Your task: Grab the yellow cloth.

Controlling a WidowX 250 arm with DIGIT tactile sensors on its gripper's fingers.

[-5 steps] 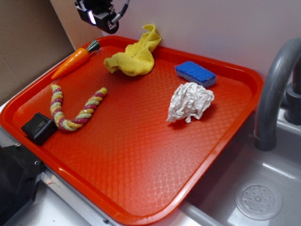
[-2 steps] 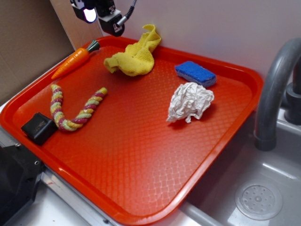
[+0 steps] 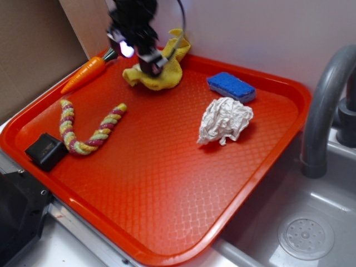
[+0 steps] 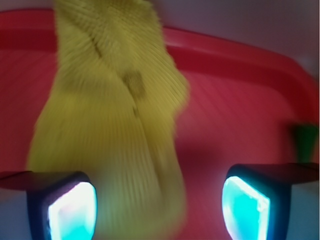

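Observation:
The yellow cloth (image 3: 164, 72) lies crumpled at the back of the red tray (image 3: 167, 183), one corner draped up against the wall. My gripper (image 3: 144, 58) hangs directly over the cloth's left part and hides some of it. In the wrist view the cloth (image 4: 110, 115) fills the left and middle, with its lower end lying between my wide-apart fingers. The gripper (image 4: 157, 207) is open, and its glowing pads (image 4: 245, 205) stand on either side of the fabric without pressing it. The wrist view is blurred.
On the tray also lie a toy carrot (image 3: 86, 73) at the back left, a yellow-and-pink braided rope (image 3: 89, 130), a black block (image 3: 45, 151), a blue sponge (image 3: 231, 87) and a white paper wad (image 3: 224, 120). A sink with a grey faucet (image 3: 325, 105) is at right.
The gripper has dropped almost straight down, and it now hangs over the yellow cloth. Nothing on the tray has moved.

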